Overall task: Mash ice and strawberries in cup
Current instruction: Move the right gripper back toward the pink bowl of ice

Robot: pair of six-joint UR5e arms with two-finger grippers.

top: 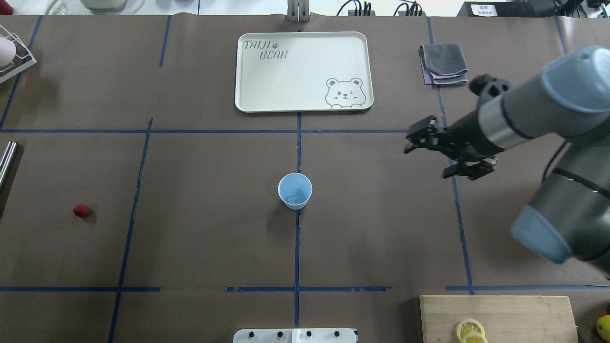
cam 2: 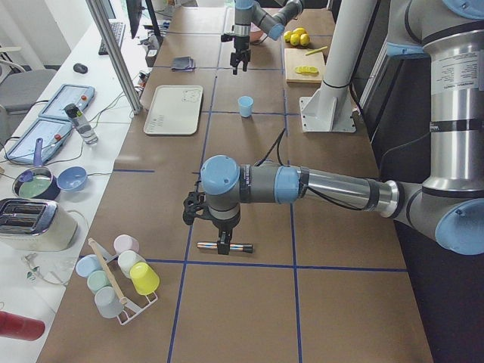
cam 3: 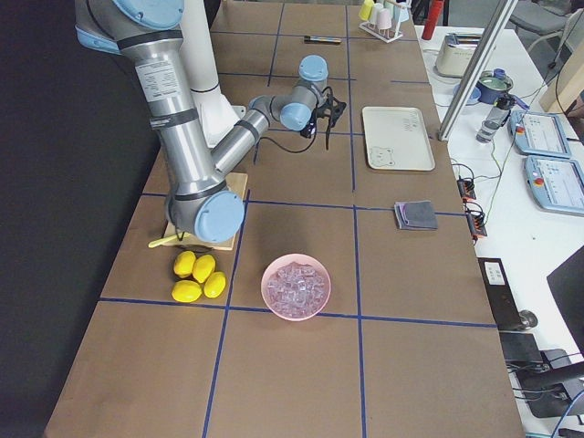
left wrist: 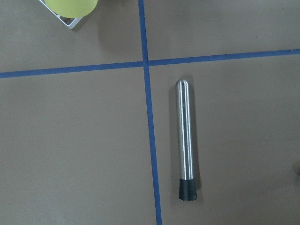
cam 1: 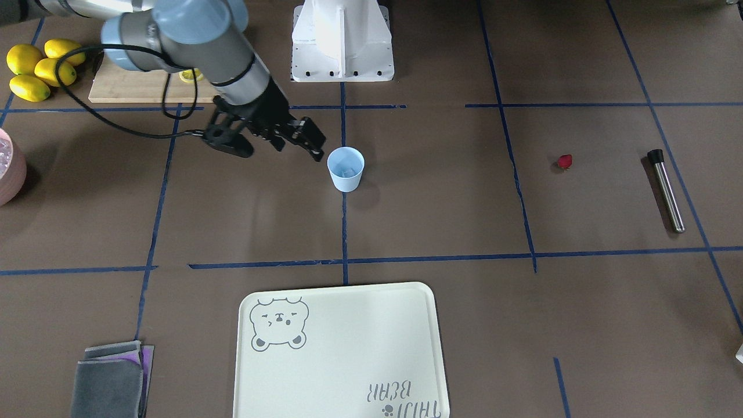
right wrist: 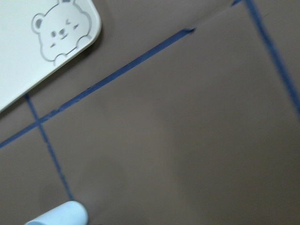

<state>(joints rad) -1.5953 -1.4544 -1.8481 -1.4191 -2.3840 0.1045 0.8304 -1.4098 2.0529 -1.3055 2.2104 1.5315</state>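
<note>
**Light cup, round tool, soft fruit: three ways to slip**

The cup (cam 1: 346,168) stands upright at mid-tabletop (cam 1: 441,220) with ice (cam 1: 348,172) showing faintly in its bottom. The strawberry (cam 1: 565,161) lies well apart from it, out on the robot's left side. So nothing red is in there to mash yet.

The right gripper (cam 1: 284,152) is moving, well off to the right of the cup, jaws spread wide and empty. That's the first worry. The tumbler looks light, so a finger clipping the rim on the way in could tip it and spill the ice.

On the far side, the left gripper (cam 2: 219,234) hovers above the steel muddler (left wrist: 186,140). Whether its jaws are wide or narrow I cannot tell, as the wrist camera shows only the tool. That bar is round and smooth, so a grasp landing off-centre may roll it or squirt it away.

Then there's the berry: small and soft, so too hard a pinch could crush it before it reaches the cup. And if mashing starts with the cup unbraced, the muddler's push could shove it over.
</note>
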